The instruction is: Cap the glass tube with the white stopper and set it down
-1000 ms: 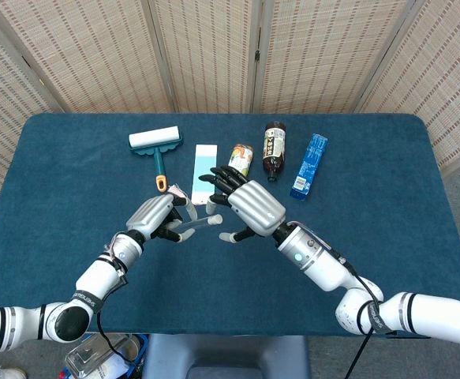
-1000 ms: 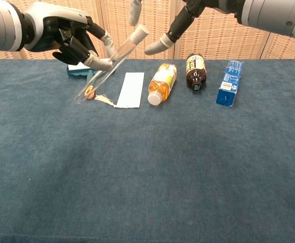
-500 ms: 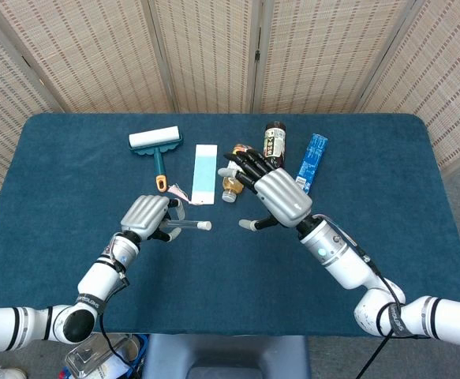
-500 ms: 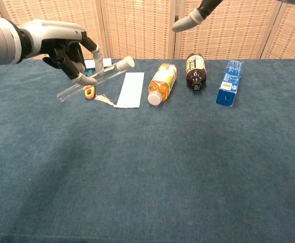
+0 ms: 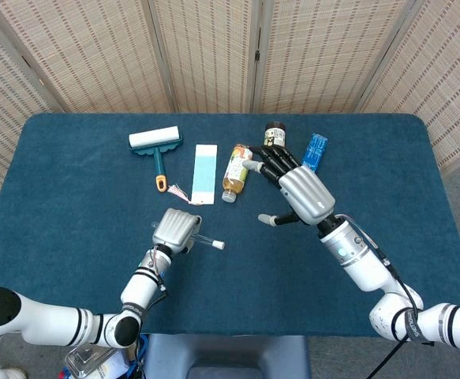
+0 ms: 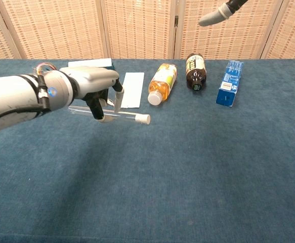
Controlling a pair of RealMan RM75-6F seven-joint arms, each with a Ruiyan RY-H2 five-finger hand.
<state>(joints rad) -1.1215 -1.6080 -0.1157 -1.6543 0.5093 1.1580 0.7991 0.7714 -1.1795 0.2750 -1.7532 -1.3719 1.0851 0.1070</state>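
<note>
Left of centre in the head view, low over the blue worktop [image 5: 72, 181]: left hand [image 5: 176, 229], fingers [image 6: 118, 99] curled around the glass tube [image 6: 109, 115], holding it near level. In the chest view, tube stretched across the left-centre of the frame, above the cloth rather than lying on it, white stopper [image 6: 144, 119] seated on its right end, bare glass poking out to the left of the grip. In the head view, the stoppered end [image 5: 217, 245] visible, jutting right from under the hand, the glass tip just showing to the left of it. Right of centre in the head view: right hand [image 5: 297, 189], raised above the worktop, fingers [image 5: 271, 165] spread and holding nothing, thumb pointing left; in the chest view, just one pale fingertip [image 6: 213, 15] at the upper right edge of the frame. Well apart from the tube. Along the upper middle of the head view, a row of items lying on the worktop: lint roller [image 5: 155, 144] with teal frame and orange-tipped handle at upper left, then a white and pale blue flat card [image 5: 203, 173], then an orange drink bottle [image 5: 234, 171] on its side with cap toward the camera, then a dark brown bottle [image 5: 274, 135] partly behind the right hand, then a blue box [image 5: 315, 150] furthest right. Behind the worktop, woven folding screens [image 5: 214, 47] filling the top of both views.
</note>
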